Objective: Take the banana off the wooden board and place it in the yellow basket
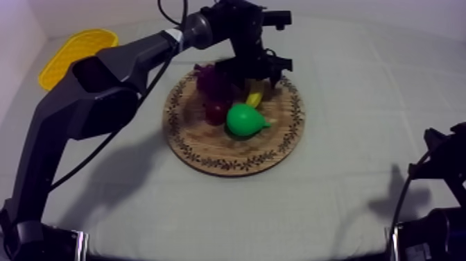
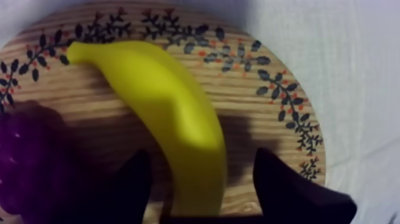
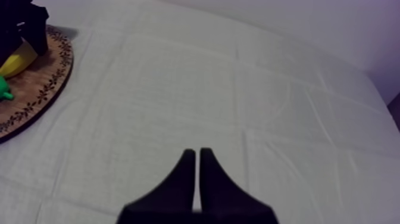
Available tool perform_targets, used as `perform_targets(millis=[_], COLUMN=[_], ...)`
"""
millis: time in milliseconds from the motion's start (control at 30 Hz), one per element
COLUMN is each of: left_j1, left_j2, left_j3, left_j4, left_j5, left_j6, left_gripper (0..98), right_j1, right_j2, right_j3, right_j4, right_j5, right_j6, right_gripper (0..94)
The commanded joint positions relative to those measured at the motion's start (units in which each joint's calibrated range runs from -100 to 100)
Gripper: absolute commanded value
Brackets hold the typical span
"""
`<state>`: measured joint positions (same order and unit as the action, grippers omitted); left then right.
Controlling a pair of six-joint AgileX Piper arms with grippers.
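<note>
The banana (image 2: 169, 113) lies flat on the board (image 2: 256, 104). Its long axis runs from a tapered tip by the board's patterned rim back across the wood to its thick end, and it curves gently along the way. That thick end lies between the fingers (image 2: 134, 184) of the left gripper (image 2: 202, 154). The fingers are spread, one on each side. The one on the grapes' (image 2: 27, 164) side is just beside the peel and the other stands apart from it. I cannot tell if either touches.

From above, the left arm (image 1: 104, 83) comes in at the board's far left and bends over its far part, with the gripper pointing down at the banana. A pear (image 1: 246, 120) lies near the board's middle and a small red fruit (image 1: 216, 111) is just beside it. The basket (image 1: 73, 52) sits on the cloth well apart from the board, off its far-left side.

The right gripper (image 3: 197, 156) is over bare cloth, well apart from the board, with its fingers pressed together in a narrow wedge and holding nothing.
</note>
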<state>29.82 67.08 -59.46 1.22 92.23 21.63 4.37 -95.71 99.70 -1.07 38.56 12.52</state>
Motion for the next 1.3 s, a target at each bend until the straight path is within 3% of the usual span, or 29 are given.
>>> perform_targets(millis=[0, 167, 400, 533, 733, 900, 1267], left_j1=[0.0, -0.1, -0.2, 0.0, 0.6, -0.3, -10.0], left_j2=[0.3, 0.8, 0.7, -3.7, -16.3, -28.0, -47.0], left_j3=[-0.4, -1.3, -4.2, -4.5, -2.3, 3.0, 24.3], left_j4=[0.03, 0.17, -0.16, -1.71, -5.93, -8.73, -12.91], left_j5=[0.4, 1.3, 3.9, 6.1, 7.4, 7.5, 5.2], left_j6=[0.1, 0.4, 0.5, 1.1, 1.3, -0.3, -3.4], left_gripper=[53.6, 35.5, 22.0, 20.5, 20.8, 21.9, 22.4], right_j1=[0.0, 0.0, 0.0, 0.0, 0.0, 0.0, 0.0], right_j2=[0.0, 0.0, 0.0, 0.0, 0.0, 0.0, 0.0], right_j3=[0.0, 0.0, 0.0, 0.0, 0.0, 0.0, 0.0], right_j4=[0.0, 0.0, 0.0, 0.0, 0.0, 0.0, 0.0], right_j5=[0.0, 0.0, 0.0, 0.0, 0.0, 0.0, 0.0], right_j6=[0.0, 0.0, 0.0, 0.0, 0.0, 0.0, 0.0], right_gripper=[0.6, 0.6, 0.6, 0.6, 0.6, 0.6, 0.6])
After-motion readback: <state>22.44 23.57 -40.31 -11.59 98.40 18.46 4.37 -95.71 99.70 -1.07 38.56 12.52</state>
